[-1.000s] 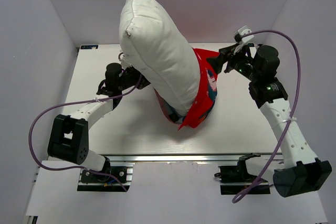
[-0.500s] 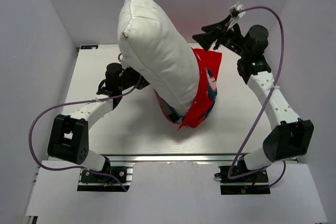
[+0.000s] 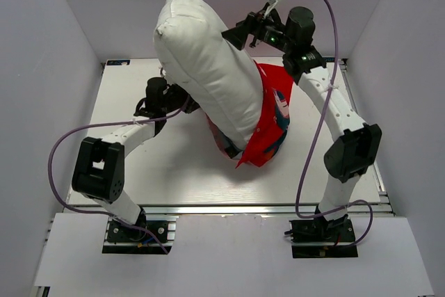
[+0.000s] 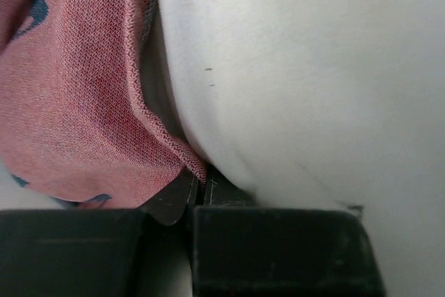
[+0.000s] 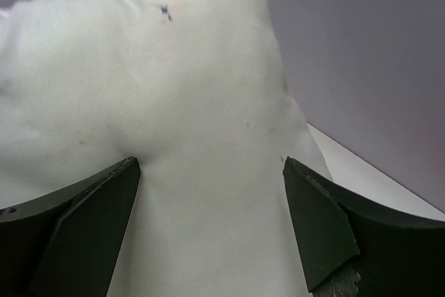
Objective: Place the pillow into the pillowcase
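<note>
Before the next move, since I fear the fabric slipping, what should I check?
1. Grip of left hand on pillowcase hem: ok, shut on it.
2. Opening of right hand: ok, jaws wide, both in front of the pillow.
3. Lower end of pillow in pillowcase: ok.
4. Whole pillow inside: not ok, most of it stands out above.
5. Pillowcase mouth behind pillow: cannot tell, hidden.

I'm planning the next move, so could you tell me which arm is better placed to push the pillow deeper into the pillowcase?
Probably the right. The right gripper is open and faces the pillow, high up. The left gripper is shut on the pillowcase edge, bracing it.
</note>
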You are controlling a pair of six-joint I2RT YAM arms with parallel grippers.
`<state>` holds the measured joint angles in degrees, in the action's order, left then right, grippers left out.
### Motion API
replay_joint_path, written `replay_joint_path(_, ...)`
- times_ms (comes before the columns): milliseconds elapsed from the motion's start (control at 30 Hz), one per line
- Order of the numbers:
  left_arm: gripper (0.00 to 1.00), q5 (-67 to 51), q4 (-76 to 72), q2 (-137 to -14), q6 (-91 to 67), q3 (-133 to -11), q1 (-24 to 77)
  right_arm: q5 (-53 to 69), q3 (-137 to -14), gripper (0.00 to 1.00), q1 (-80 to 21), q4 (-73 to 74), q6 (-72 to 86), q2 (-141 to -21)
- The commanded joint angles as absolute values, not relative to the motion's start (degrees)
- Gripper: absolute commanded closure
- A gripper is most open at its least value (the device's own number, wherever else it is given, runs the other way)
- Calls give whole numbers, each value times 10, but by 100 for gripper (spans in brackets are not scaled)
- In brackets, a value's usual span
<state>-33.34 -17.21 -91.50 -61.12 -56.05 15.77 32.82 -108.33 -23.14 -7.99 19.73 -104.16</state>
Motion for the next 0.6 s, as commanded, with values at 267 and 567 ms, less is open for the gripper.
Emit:
replay_joint_path(267,100,-341,-214,-959,-595,-611,180,272,-1225,11,-243,-3,278,-1121)
replay_joint_path(567,100,-344,-174,-962,-566,-640,184,451,-1190,70,-255,-47,364,-1141)
